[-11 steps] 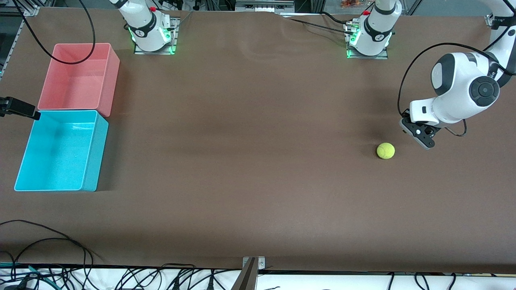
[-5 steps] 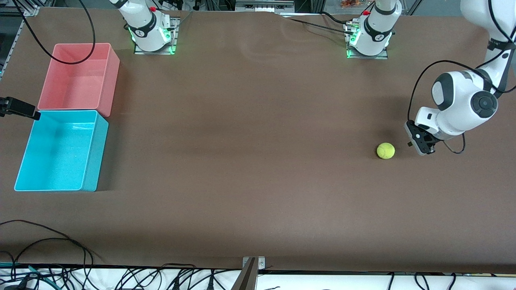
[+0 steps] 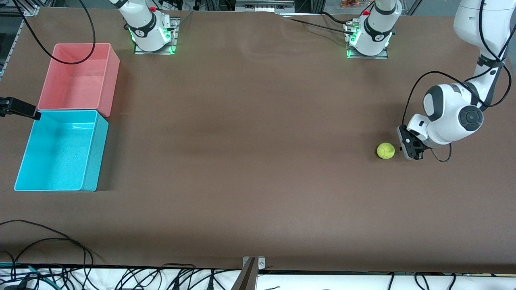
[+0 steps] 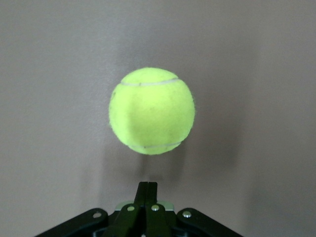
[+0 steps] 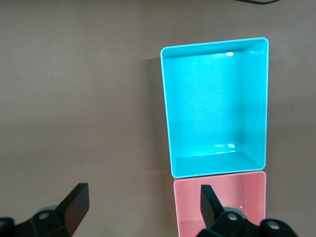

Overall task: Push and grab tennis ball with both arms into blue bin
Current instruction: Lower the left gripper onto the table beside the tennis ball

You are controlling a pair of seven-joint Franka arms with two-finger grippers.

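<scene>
Left hand (image 3: 410, 148) sits low at the bench (image 3: 250, 181) near the left arm's end, fingers (image 4: 146, 193) pressed together, tips pointing straight down beside the tennis ball (image 3: 385, 151). Ball rests on the bench just beside the hand, a small gap between them, on the side toward the right arm's end; wrist view shows it straight ahead of the closed fingertips. Right hand (image 5: 140, 205) waits with fingers spread wide, empty, up over the bench beside the bins. Blue bin (image 3: 24, 155) stands at the right arm's end, well apart from the ball, touching the pink bin (image 3: 114, 72), which is farther from the front camera.
</scene>
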